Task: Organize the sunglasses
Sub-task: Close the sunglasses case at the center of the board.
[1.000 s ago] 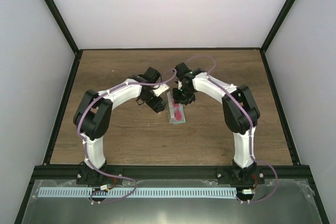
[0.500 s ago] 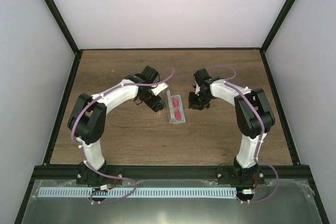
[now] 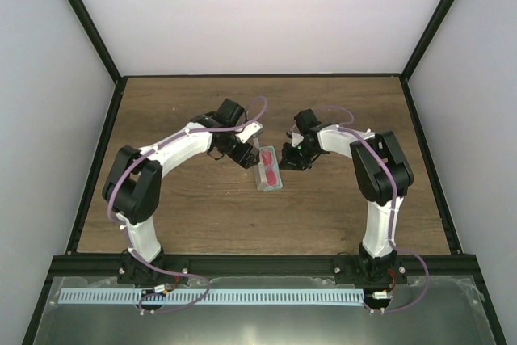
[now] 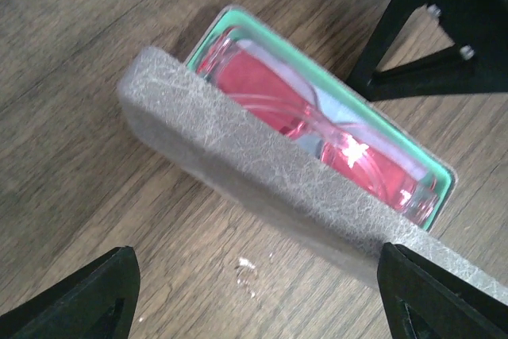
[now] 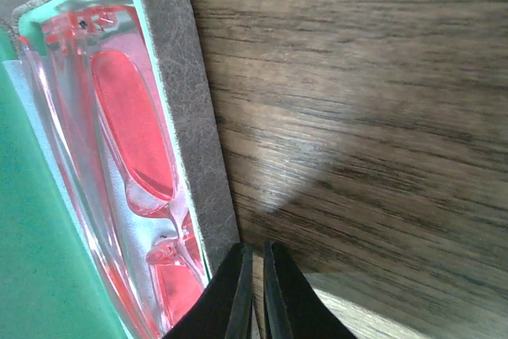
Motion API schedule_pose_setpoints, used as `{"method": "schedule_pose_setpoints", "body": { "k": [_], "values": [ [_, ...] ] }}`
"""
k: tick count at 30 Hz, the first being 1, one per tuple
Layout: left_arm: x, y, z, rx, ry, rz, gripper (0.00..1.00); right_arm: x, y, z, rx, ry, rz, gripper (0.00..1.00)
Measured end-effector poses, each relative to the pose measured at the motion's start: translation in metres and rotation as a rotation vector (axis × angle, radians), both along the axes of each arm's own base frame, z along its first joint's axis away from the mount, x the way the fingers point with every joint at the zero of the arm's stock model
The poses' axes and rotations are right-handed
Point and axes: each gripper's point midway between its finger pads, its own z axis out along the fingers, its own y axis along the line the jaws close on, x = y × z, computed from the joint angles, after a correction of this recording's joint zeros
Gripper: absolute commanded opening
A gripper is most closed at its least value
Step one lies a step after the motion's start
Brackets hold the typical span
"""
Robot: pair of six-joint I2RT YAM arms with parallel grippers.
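Sunglasses [image 3: 271, 169] are lying inside the open case [image 3: 262, 184], mid-table, between the two arms. Red lenses are facing up and the frame is running along the case's length.

Left wrist view: sunglasses [image 4: 295, 114] are sitting against the green lining, and the case's grey wall [image 4: 238, 166] is standing up in front of them and hiding their near edge. Left pincer [image 4: 258, 299] is standing wide, with one fingertip showing in each lower corner of the view and the grey wall lying across the gap ahead of them. It's gripping nothing. Can't tell if the tips are touching the table [image 4: 71, 140]. Right arm's black hardware [image 4: 452, 29] is showing just beyond the far side of the case.

Right wrist view: right pincer [image 5: 256, 291] is pinched closed, fingers pressed nearly together, nothing between them. Tips are sitting just beside the outer grey rim [image 5: 192, 117] of the case, on the bare-wood side; can't tell if they're touching it. Sunglasses [image 5: 131, 117] are filling the tray next to that rim.

Top view: left pincer [image 3: 249, 157] is showing at the case's left side, right pincer [image 3: 288, 160] at its right, both low and close in. The table [image 3: 161, 111] is showing bare wood around them.
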Motion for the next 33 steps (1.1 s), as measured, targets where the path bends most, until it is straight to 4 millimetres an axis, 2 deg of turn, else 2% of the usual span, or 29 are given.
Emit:
{"method": "schedule_pose_setpoints", "body": {
  "k": [16, 21, 25, 31, 33],
  "values": [
    [0.008, -0.041, -0.014, -0.112, 0.048, -0.012, 0.83, 0.000, 0.004, 0.000, 0.046, 0.011, 0.012, 0.07],
    [0.009, -0.043, -0.017, -0.108, 0.046, -0.006, 0.83, 0.000, 0.006, 0.001, 0.054, 0.010, 0.016, 0.10],
    [0.011, -0.040, -0.028, -0.079, 0.056, 0.015, 0.83, 0.000, 0.007, 0.001, 0.060, 0.010, 0.021, 0.10],
    [0.017, -0.037, -0.031, -0.057, 0.045, 0.048, 0.83, -0.001, 0.008, 0.001, 0.060, 0.009, 0.022, 0.11],
    [0.020, -0.034, -0.032, -0.043, 0.040, 0.074, 0.82, 0.000, 0.006, 0.001, 0.052, 0.006, 0.017, 0.19]
  ]
}}
